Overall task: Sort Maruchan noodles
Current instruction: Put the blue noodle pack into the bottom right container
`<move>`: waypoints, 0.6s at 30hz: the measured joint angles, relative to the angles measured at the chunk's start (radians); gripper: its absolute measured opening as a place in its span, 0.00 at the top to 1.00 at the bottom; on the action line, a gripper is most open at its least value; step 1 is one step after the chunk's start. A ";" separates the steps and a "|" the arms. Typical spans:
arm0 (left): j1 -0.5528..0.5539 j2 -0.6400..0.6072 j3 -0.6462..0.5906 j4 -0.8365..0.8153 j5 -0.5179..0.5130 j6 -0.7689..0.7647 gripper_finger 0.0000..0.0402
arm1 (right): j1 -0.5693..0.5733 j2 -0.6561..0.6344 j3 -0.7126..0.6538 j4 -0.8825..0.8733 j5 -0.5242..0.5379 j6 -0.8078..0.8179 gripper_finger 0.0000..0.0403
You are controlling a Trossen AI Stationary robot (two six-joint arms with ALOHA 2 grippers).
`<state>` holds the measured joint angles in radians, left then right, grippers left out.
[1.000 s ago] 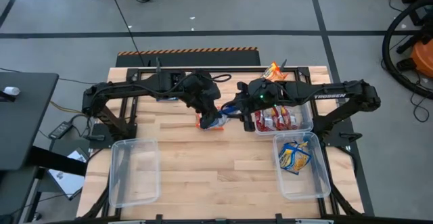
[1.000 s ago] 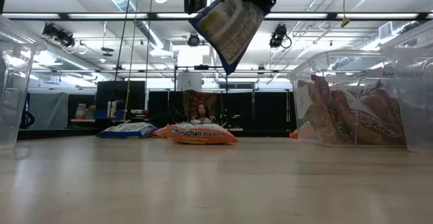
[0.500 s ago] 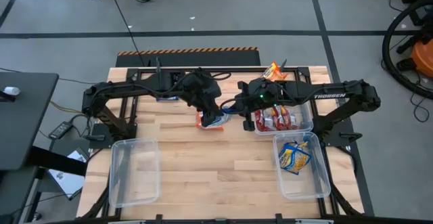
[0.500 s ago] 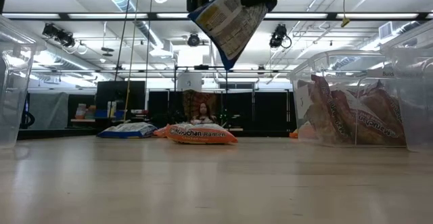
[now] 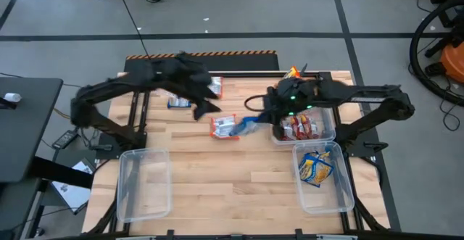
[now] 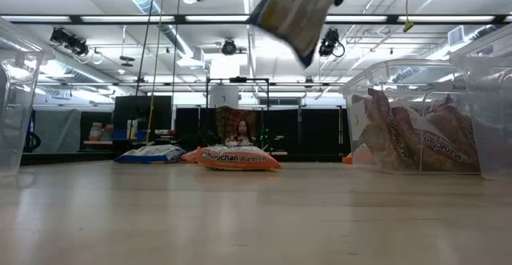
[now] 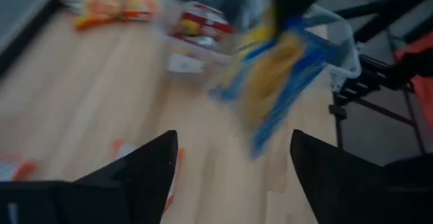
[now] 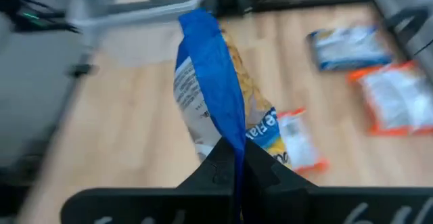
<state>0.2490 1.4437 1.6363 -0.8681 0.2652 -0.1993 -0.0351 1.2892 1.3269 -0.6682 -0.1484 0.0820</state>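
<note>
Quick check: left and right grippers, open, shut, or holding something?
Left gripper: open, empty, clear of the packet.
Right gripper: shut on the blue-and-yellow noodle packet, held above the table.

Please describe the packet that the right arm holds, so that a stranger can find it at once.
Above the table's middle, the right pincer is shut on a blue-and-yellow packet. It alone hangs in the air; the orange packet lies on the wood below.

Blue-and-yellow packet (image 8: 220, 119); orange packet (image 6: 238, 158); red-and-white packets (image 5: 296, 129).
</note>
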 joint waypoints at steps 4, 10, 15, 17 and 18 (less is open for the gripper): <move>0.026 -0.123 0.000 -0.101 -0.104 0.001 0.26 | 0.063 -0.058 0.114 -0.260 -0.120 0.187 0.99; 0.003 -0.218 0.000 -0.125 -0.273 -0.052 0.28 | 0.322 -0.205 0.134 -0.530 -0.136 0.630 0.99; -0.048 -0.218 0.000 -0.123 -0.379 -0.078 0.28 | 0.664 -0.315 0.013 -0.548 0.047 1.014 0.99; -0.072 -0.204 0.000 -0.116 -0.398 -0.092 0.28 | 0.785 -0.342 -0.060 -0.537 0.107 1.135 0.99; -0.085 -0.198 0.000 -0.111 -0.401 -0.103 0.28 | 0.836 -0.349 -0.099 -0.533 0.132 1.190 0.99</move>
<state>0.1641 1.2456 1.6364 -0.9787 -0.1361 -0.3025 0.8009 0.9404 1.2284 -1.2015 -0.0160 1.2718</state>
